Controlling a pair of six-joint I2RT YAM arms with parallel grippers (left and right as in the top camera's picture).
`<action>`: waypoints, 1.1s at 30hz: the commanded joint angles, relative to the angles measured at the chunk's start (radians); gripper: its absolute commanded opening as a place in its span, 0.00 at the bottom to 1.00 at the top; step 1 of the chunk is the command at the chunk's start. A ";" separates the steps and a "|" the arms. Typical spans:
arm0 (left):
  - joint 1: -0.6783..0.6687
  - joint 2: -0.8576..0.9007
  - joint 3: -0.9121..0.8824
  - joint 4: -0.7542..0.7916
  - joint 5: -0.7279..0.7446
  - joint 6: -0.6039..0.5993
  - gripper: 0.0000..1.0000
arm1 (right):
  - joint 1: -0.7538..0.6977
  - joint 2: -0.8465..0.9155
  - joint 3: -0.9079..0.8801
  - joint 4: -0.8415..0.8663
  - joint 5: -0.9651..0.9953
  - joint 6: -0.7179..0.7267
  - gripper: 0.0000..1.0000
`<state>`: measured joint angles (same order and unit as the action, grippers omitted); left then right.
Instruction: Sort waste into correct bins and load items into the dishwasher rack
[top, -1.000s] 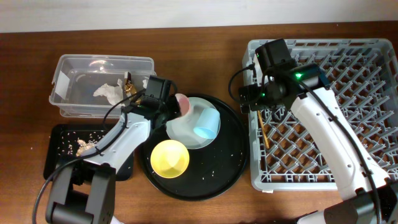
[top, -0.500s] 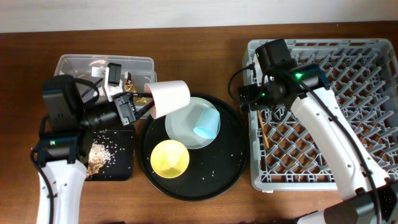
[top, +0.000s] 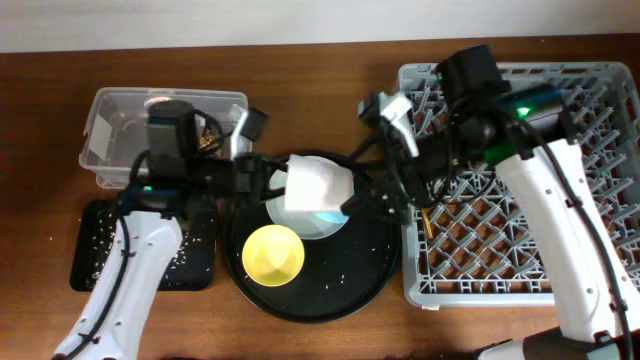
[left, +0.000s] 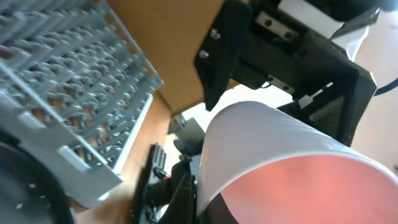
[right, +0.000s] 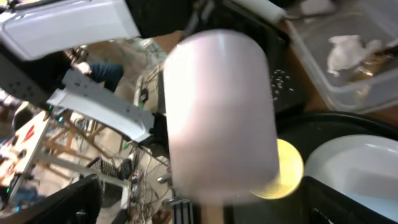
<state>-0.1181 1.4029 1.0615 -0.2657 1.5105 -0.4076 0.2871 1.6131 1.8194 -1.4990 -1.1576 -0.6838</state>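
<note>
My left gripper (top: 272, 181) is shut on the rim of the pink cup (top: 315, 184), holding it on its side above the pale plate (top: 283, 213). The cup fills the left wrist view (left: 280, 149) and the right wrist view (right: 217, 112). My right gripper (top: 368, 198) is open just right of the cup, fingers spread either side of it. The light-blue cup (top: 333, 213) lies on the plate, partly hidden. The yellow bowl (top: 273, 253) sits in front. Chopsticks (top: 425, 216) lie in the grey rack (top: 590, 200). The tissue (right: 345, 50) and a foil wrapper (right: 368, 65) are in the clear tub (top: 110, 110).
The plate, bowl and blue cup sit on a large round black tray (top: 370, 270) between the bins and the rack. The shallow black tray (top: 95, 250) at the front left holds flaky scraps. Both arms meet over the round tray.
My left arm has carried the pink cup right, from near the tub to over the plate. My right arm has swung left off the rack to the cup.
</note>
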 joint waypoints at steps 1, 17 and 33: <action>-0.030 -0.005 0.007 0.048 0.051 0.000 0.01 | 0.008 -0.005 0.013 -0.002 0.023 -0.016 0.98; -0.030 -0.006 0.007 0.198 0.063 -0.077 0.01 | 0.027 -0.002 -0.091 0.123 -0.047 0.155 0.77; -0.030 -0.006 0.007 0.225 0.062 -0.070 0.10 | 0.078 -0.002 -0.109 0.262 -0.062 0.256 0.52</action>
<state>-0.1352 1.4029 1.0603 -0.0353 1.5303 -0.4786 0.3473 1.6131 1.7199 -1.2694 -1.2175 -0.4145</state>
